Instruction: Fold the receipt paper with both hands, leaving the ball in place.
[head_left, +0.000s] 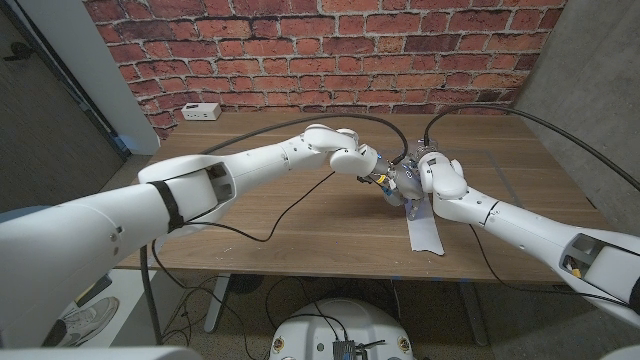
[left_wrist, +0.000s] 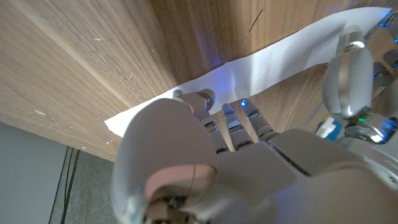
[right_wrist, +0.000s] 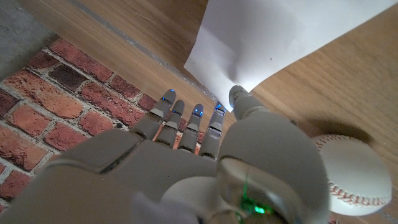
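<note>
Receipt paper (head_left: 425, 232) lies flat near the tabletop's (head_left: 300, 215) front edge, right of centre. Left hand (head_left: 372, 170) and right hand (head_left: 425, 180) meet over its far end; grip of either: cannot tell. Baseball (right_wrist: 349, 175) sits just beside the right hand, so a sideways nudge while folding could roll it

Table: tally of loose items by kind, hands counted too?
Receipt: 1
Ball: 1
White box at the far edge: 1
Hands: 2, left hand and right hand
Total: 5
</note>
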